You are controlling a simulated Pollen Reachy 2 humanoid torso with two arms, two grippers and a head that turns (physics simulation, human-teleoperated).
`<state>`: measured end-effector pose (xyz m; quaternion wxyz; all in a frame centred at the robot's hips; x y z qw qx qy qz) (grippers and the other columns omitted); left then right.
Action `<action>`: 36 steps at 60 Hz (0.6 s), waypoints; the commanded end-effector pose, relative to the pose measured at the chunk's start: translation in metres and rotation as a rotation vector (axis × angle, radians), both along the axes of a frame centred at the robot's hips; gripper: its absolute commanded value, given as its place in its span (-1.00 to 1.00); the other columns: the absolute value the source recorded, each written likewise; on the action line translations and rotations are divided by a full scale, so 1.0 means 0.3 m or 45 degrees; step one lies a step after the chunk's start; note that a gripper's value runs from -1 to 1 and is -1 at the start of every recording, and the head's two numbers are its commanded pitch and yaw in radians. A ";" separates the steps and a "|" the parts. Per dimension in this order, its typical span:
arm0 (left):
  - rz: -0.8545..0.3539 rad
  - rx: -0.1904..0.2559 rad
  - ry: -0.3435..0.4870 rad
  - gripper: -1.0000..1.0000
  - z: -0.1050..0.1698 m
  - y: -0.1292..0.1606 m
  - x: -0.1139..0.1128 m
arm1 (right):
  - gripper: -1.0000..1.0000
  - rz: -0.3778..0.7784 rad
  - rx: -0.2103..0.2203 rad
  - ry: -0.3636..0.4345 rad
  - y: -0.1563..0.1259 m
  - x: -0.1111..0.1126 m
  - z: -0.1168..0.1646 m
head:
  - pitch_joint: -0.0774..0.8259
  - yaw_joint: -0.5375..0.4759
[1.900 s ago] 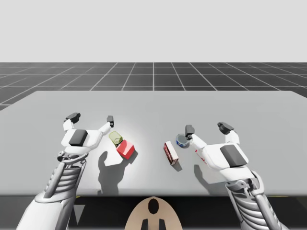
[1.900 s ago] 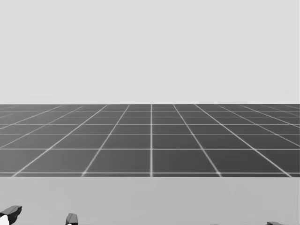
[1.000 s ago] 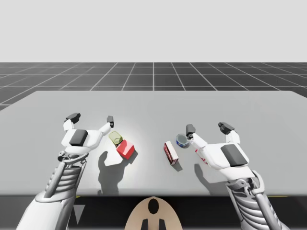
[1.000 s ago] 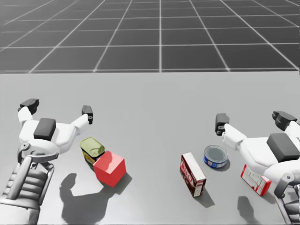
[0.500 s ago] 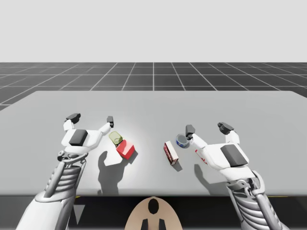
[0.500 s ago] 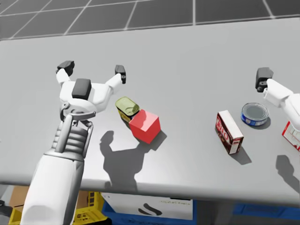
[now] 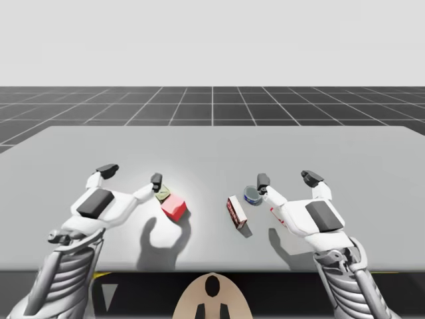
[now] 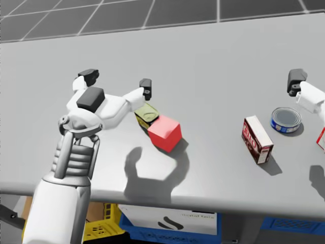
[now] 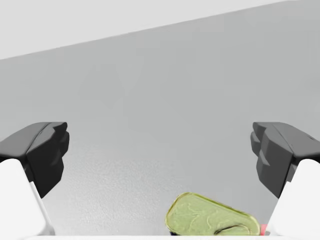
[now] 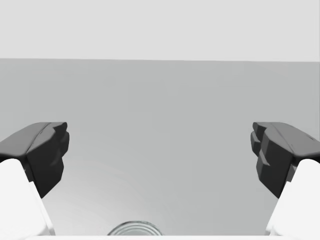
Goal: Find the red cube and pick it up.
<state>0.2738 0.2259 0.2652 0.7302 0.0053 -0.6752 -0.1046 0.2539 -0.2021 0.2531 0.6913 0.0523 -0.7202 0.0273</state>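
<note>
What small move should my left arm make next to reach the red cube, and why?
Probably shift the open left tool sideways toward the small red cube. The cube lies outside the tool's fingers, just past the flat olive-green can, which sits ahead of the tool.

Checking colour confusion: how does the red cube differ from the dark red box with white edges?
The red cube is plain, bright, equal-sided; the dark red box is a narrow, printed slab. The cube touches the olive-green can; the box stands apart from the blue can. Both rest on the table.
</note>
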 end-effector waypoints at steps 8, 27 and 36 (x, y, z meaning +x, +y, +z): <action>-0.323 -0.067 0.291 -1.00 0.011 0.027 -0.193 | -1.00 -0.007 0.032 0.010 0.010 -0.003 -0.003 | 0.70 0.55; -0.393 -0.109 0.517 -1.00 -0.215 -0.012 -0.211 | -1.00 -0.011 0.032 0.008 0.008 0.000 -0.004 | 0.68 0.57; -0.382 -0.133 0.541 -1.00 -0.274 -0.053 -0.143 | -1.00 -0.012 0.032 0.008 0.006 0.001 -0.003 | 0.68 0.57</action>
